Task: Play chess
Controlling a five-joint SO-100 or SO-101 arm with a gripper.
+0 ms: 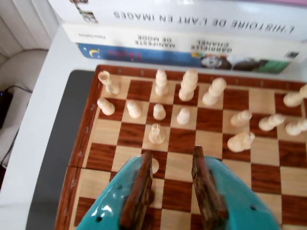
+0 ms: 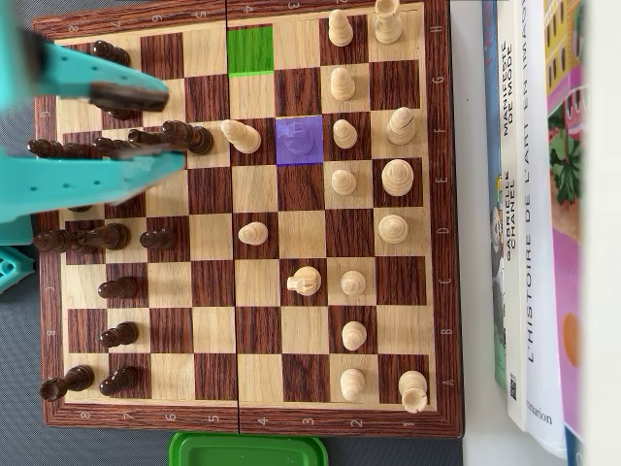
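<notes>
Overhead view: teal gripper (image 2: 146, 131) with jaws apart over the left side of the board (image 2: 441, 243), holding nothing.

From the left in that view, dark pieces (image 2: 107, 236) crowd the two edge columns, several under the arm; a dark piece (image 2: 184, 137) and a pale bishop (image 2: 240, 136) lie just off the fingertips. Middle files are mostly bare, save a pale pawn (image 2: 253, 233) and a knight (image 2: 304, 281); a green square (image 2: 250, 50) is free, and a purple square (image 2: 299, 140) holds a pale knight. Pale pieces fill the right columns, then the board's rim, then books (image 2: 529, 243) close beside it. A green lid (image 2: 247, 450) touches the bottom rim. Wrist view shows the fingers (image 1: 139, 191) flanking open squares, a pale pawn (image 1: 156, 133) just ahead.
</notes>
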